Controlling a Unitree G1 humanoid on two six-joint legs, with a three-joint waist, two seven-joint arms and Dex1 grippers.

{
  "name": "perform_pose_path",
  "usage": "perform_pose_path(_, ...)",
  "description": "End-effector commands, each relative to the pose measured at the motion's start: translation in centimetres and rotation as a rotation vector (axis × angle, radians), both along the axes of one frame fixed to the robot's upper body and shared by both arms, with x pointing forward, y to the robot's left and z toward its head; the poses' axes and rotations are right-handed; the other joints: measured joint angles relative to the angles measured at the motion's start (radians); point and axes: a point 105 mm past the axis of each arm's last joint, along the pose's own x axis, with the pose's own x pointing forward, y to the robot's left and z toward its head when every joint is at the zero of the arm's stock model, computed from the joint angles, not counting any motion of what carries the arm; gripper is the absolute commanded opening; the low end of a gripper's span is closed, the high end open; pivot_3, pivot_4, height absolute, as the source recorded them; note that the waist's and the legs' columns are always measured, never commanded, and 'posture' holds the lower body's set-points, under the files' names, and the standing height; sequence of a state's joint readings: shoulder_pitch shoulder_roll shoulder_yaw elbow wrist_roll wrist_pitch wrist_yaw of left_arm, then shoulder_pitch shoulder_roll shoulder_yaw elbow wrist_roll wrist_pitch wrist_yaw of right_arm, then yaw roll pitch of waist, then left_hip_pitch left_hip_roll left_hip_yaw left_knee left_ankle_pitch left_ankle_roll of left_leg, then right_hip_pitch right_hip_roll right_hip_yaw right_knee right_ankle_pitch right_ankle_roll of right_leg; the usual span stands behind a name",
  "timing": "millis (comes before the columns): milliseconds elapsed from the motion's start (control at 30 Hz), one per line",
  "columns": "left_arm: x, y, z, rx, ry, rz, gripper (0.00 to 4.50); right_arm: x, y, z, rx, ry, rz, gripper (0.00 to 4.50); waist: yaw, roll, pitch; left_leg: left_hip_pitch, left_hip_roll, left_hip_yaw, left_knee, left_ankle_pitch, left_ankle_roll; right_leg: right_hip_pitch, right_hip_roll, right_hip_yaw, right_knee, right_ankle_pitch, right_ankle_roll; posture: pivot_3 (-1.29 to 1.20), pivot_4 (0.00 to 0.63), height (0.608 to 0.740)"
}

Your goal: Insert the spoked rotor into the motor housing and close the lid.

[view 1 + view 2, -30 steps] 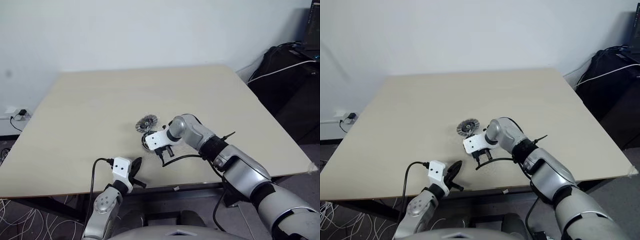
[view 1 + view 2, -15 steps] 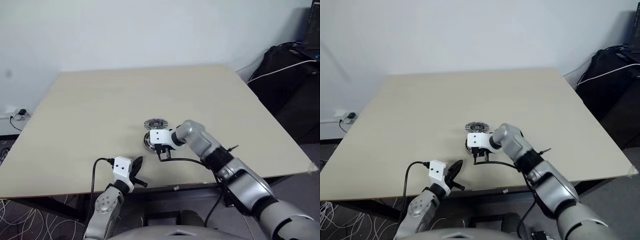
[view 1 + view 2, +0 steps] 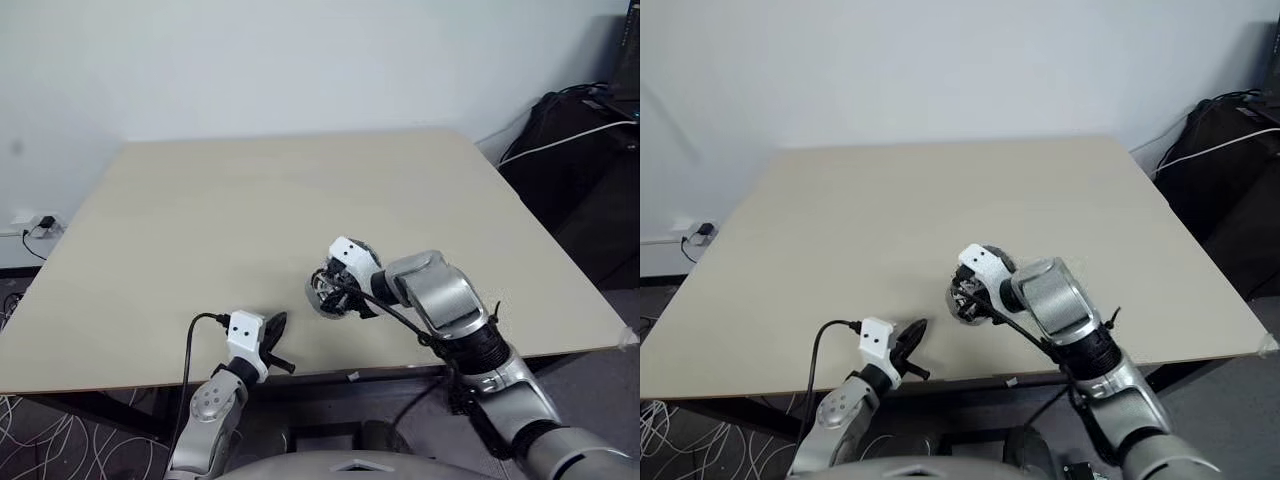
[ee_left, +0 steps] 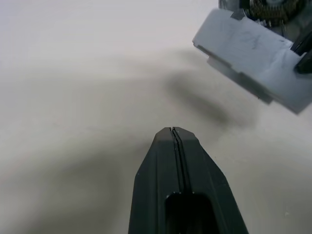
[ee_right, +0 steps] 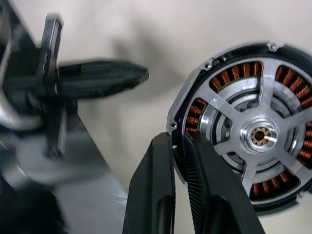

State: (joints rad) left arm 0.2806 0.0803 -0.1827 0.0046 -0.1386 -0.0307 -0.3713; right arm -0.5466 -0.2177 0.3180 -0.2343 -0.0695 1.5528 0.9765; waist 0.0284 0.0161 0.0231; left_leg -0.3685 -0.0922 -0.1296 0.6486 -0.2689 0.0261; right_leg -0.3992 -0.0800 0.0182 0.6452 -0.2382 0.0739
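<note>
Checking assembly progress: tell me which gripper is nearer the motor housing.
Right. The right gripper pinches the motor housing rim; the left gripper sits apart, near the table edge.

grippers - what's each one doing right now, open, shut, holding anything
Left gripper: shut, empty, over the table.
Right gripper: shut on the motor housing's rim.

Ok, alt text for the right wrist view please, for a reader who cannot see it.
The right end effector grips the rim of a round motor assembly with copper windings visible behind silver spokes and a central hub. The left end effector lies beyond it, above a pale table.
</note>
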Motion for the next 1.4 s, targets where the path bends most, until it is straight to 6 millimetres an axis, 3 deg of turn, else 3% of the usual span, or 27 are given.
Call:
perform_pose_path(33, 0.4, 0.1, 0.7, -0.024, -0.032, 0.013, 0.00, 0.6, 0.4, 1.1, 0.068, -0.008, -0.108, 0.07, 0.000, 0.000, 0.000, 0.000, 0.000, 0.000, 0.000, 0.000, -0.001, 0.000, 0.000, 0.000, 0.000, 0.000, 0.000, 0.00, 0.000, 0.740)
perform_pose_path(533, 0.3, 0.3, 0.3, -0.046, -0.014, 0.027, 0.00, 1.9, 0.8, -0.1, 0.075, -0.010, -0.406, 0.07, -0.017, 0.001, 0.000, 0.000, -0.001, 0.001, -0.001, 0.000, -0.001, -0.002, 0.000, 0.001, 0.001, 0.000, 0.000, 0.00, 0.000, 0.740)
perform_pose_path(800, 0.2, 0.2, 0.2, -0.052, -0.004, 0.018, 0.00, 1.0, 2.4, 0.1, 0.149, 0.021, -0.438, 0.07, -0.024, 0.001, 0.000, 0.000, 0.000, 0.000, -0.001, 0.000, 0.000, -0.002, 0.000, 0.001, 0.001, 0.000, 0.000, 0.00, 0.000, 0.740)
perform_pose_path(1167, 0.1, 0.1, 0.0, -0.055, 0.004, 0.013, 0.00, 1.3, 3.2, -0.7, 0.122, 0.098, -0.466, 0.07, -0.040, 0.001, 0.000, 0.000, 0.000, 0.000, -0.001, 0.001, 0.001, -0.001, 0.000, 0.001, 0.001, 0.000, 0.000, 0.00, 0.000, 0.740)
perform_pose_path(1400, 0.0, 0.3, 0.0, -0.050, 0.004, 0.011, 0.00, 1.5, 6.3, 1.3, 0.219, 0.139, -0.425, 0.07, -0.040, 0.002, -0.001, 0.002, 0.000, 0.000, -0.001, 0.001, 0.001, 0.001, 0.000, 0.001, 0.000, 0.000, 0.000, 0.00, 0.000, 0.740)
